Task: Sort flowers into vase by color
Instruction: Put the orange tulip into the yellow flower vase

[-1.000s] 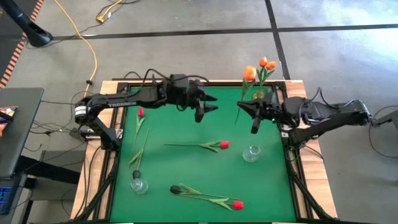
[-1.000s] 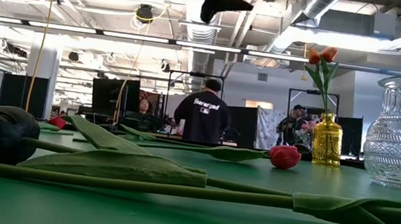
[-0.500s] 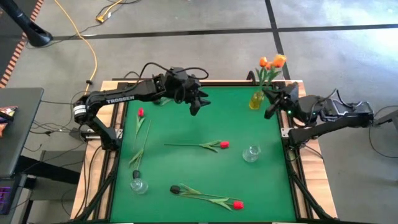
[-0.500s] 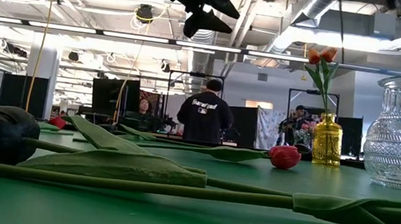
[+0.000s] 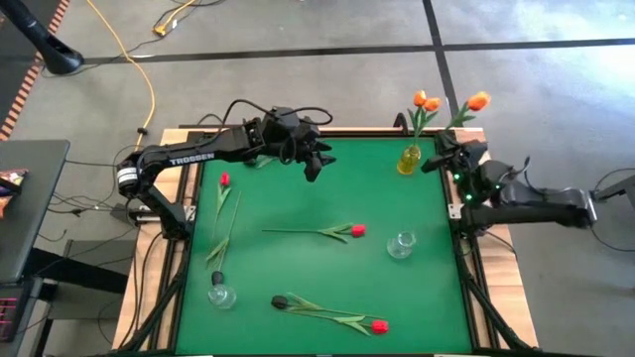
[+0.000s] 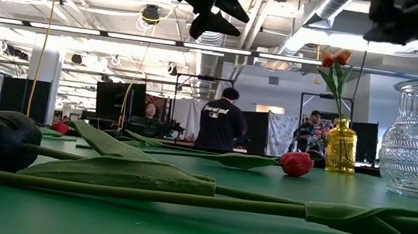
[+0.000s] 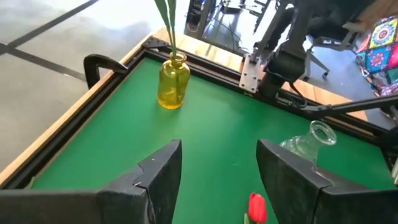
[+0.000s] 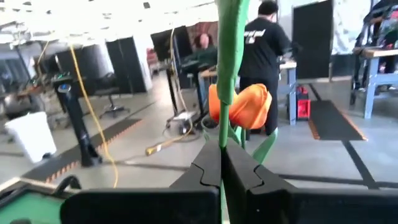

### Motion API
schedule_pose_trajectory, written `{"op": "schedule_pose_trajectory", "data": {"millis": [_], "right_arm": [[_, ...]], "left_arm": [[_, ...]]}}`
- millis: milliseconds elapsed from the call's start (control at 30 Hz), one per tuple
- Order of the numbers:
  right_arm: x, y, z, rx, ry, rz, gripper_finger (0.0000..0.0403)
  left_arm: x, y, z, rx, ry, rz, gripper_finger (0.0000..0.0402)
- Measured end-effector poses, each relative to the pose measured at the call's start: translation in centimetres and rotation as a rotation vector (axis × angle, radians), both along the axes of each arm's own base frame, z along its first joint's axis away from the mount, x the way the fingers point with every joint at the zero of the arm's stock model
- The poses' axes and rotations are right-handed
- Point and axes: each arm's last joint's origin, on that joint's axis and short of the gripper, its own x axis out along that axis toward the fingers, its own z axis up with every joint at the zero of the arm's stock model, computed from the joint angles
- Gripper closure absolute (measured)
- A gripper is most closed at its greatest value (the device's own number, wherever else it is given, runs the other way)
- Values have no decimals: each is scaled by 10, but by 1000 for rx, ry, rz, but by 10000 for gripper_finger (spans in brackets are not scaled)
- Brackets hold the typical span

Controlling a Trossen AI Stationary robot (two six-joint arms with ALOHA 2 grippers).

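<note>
I see the green desk point(image 5: 298, 203) carrying a yellow vase point(image 5: 408, 160) at its far right corner. Nearer than it stands a clear vase point(image 5: 401, 244); red tulips point(image 5: 339, 232) and a dark tulip point(image 5: 281, 301) lie flat leftward, beside another clear vase point(image 5: 221, 294).

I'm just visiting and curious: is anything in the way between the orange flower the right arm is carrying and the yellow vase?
Nothing visible. The right gripper, its jaws shut on the orange tulip, is beside the yellow vase. That vase already holds two orange tulips, which could crowd its narrow neck.

Overhead view straight down, low view level across table point(image 6: 204, 233), wrist views forward
</note>
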Motion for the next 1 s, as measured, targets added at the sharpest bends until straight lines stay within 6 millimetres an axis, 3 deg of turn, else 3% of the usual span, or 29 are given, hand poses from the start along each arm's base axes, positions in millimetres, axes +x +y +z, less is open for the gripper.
{"op": "schedule_pose_trajectory", "data": {"millis": [267, 1000], "right_arm": [[1, -21, -27, -60, -31, -52, 379], [12, -50, -42, -18, 90, -57, 379]], "left_arm": [[0, 1, 0, -4, 1, 24, 206], [0, 1, 0, -34, -2, 42, 206]]}}
